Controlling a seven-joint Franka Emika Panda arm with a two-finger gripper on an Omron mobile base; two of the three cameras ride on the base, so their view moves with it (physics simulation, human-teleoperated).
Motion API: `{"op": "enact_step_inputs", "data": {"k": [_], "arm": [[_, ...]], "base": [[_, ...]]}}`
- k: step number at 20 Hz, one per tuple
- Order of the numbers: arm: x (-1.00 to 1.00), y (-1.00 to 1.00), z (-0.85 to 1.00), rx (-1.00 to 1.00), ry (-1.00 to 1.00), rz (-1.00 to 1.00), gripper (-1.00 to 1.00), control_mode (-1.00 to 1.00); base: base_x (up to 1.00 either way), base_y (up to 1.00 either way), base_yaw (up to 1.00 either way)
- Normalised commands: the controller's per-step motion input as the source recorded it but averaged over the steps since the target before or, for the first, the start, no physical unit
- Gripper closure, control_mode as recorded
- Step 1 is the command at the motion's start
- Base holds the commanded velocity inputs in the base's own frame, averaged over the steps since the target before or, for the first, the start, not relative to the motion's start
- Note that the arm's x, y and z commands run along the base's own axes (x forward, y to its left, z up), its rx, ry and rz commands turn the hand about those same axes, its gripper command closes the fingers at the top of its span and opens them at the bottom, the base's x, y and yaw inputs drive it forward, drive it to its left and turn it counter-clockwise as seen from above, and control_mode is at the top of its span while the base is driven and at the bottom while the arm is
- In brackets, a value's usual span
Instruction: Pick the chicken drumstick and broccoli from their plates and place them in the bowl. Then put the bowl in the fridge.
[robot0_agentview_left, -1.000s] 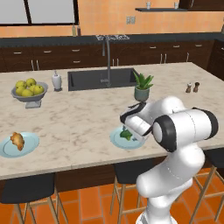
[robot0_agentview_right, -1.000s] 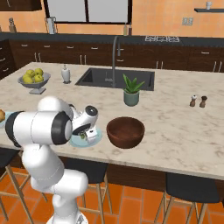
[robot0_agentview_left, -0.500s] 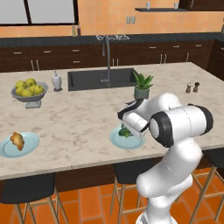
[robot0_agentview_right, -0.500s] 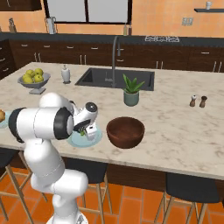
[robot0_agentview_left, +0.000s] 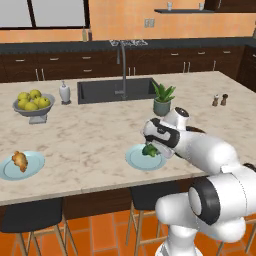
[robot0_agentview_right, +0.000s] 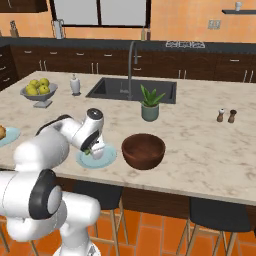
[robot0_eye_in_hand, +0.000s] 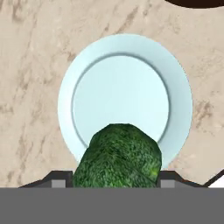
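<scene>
The deep dark reddish-brown wooden bowl (robot0_agentview_right: 143, 150) stands on the marble counter (robot0_agentview_left: 95, 135) with nothing visible inside it, just beside the round light-blue plate (robot0_eye_in_hand: 127, 94) under the arm. A second light-blue plate (robot0_agentview_left: 21, 166) near the counter's left end carries the golden-brown chicken drumstick (robot0_agentview_left: 20, 159), which lies with its long axis running diagonally across that plate; which end tapers is too small to tell. The grey footed bowl (robot0_agentview_left: 34, 111) further back holds yellow-green fruit (robot0_agentview_left: 32, 99).

The dark-green bumpy broccoli floret (robot0_eye_in_hand: 119, 158) sits between the tips of the two-finger gripper (robot0_eye_in_hand: 116, 183), just above the near plate, whose surface is bare. In the hand view its bushy crown faces the camera and hides the stem, so its pointing cannot be told. In the left base view the broccoli (robot0_agentview_left: 149, 150) hangs at the hand's underside over the plate.

The jaws stand partly closed, pressing on the floret from both sides.

Compared with a second ago, the jaws have narrowed from wide open onto the broccoli, and the floret no longer lies flat on the plate. The drumstick, bowl and fruit bowl have not moved.
</scene>
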Motion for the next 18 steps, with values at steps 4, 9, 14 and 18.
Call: {"op": "enact_step_inputs", "data": {"k": [4, 9, 14, 18], "arm": [[-0.48, -0.36, 1.0, -0.11, 0.06, 0.01, 1.0, -1.0], [-0.33, -0.62, 0.82, -0.14, 0.04, 0.0, 1.0, -1.0], [-0.07, -0.73, 0.49, -0.15, 0.15, 0.0, 1.0, -1.0], [0.0, -0.78, 0.19, -0.05, 0.13, 0.0, 1.0, -1.0]], "base": [[0.0, 0.0, 0.0], [0.0, 0.0, 0.0], [0.0, 0.0, 0.0], [0.0, 0.0, 0.0]]}}
